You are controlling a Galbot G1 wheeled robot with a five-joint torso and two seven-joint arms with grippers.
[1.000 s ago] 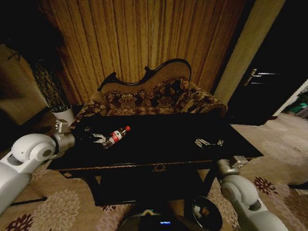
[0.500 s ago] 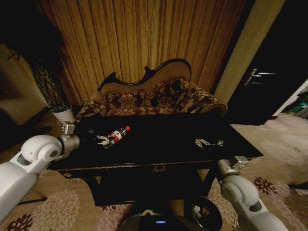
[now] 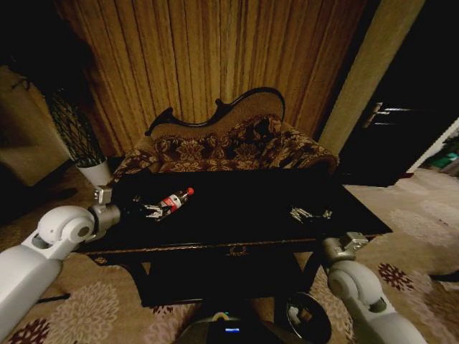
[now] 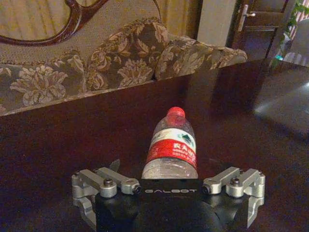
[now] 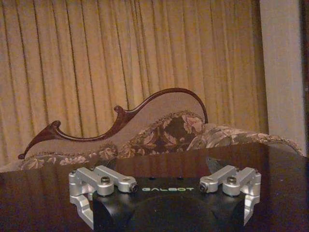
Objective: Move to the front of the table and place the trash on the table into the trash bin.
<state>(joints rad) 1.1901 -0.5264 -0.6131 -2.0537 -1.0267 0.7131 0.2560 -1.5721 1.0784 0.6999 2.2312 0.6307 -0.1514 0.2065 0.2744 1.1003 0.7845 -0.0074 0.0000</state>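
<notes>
the left jaws (image 4: 169, 181) are spread wide with the bottle (image 4: 171, 145) base between them, unclamped. it lies on the bench (image 3: 251, 208), long axis toward 12 o'clock, cap away. the right jaws (image 5: 166, 186) stand wide and idle, well apart.

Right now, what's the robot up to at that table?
The left gripper is open at the base of the plastic bottle, which lies on its side on the black table; nothing is grasped yet. The right gripper hovers open over the table's right side. The trash bin sits on the floor by the table's front right.
</notes>
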